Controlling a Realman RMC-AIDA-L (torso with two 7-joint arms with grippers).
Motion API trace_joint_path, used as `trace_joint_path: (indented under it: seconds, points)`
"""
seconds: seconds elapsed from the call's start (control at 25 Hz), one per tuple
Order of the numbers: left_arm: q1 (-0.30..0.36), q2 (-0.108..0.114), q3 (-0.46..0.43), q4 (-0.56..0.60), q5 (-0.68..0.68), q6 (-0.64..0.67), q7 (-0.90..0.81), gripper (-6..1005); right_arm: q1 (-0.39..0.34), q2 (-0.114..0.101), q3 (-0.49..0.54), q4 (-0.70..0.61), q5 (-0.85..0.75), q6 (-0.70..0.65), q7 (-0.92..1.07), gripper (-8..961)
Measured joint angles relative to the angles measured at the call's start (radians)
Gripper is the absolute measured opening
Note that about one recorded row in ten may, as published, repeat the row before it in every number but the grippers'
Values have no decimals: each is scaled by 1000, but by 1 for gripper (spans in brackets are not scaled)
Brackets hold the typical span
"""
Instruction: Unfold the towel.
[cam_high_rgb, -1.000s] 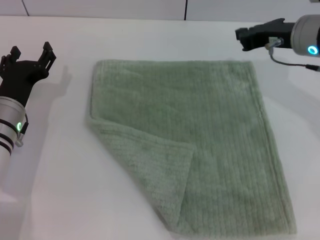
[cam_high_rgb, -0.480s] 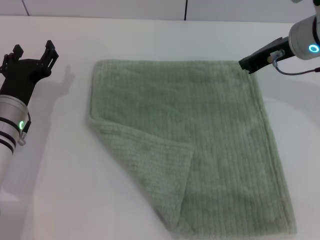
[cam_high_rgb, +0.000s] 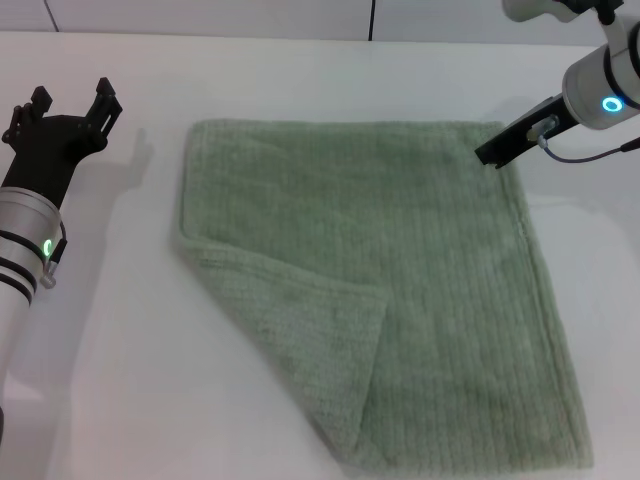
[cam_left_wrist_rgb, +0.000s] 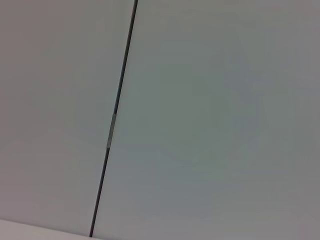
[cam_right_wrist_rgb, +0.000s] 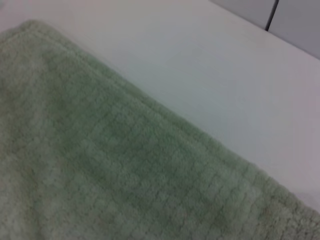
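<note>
Your right gripper (cam_high_rgb: 492, 155), jaw state unreadable, sits at the towel (cam_high_rgb: 400, 290) far-right corner; pinch only one layer or the near-left fold stays; left gripper (cam_high_rgb: 70, 105) spread, idle.

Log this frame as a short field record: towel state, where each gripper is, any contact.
towel: pale green, lying flat on the white table, its near-left corner folded over onto the cloth
fold: triangular flap, not yet opened
right gripper: over the towel's far-right corner, pointed down at it; contact cannot be told
left gripper: fingers open, off to the left of the towel, apart from it
task: towel not yet unfolded
</note>
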Motion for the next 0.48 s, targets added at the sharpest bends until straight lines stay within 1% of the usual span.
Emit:
trace_joint_path:
  seconds: [0.16, 0.48]
  points:
    - [0, -1, 0, -1, 0, 0, -1, 843, 32, -7, 22, 79, 0, 36, -34, -1]
    - [-4, -1, 0, 0, 0, 0, -1, 842, 39, -8, 22, 146, 6, 90, -62, -1]
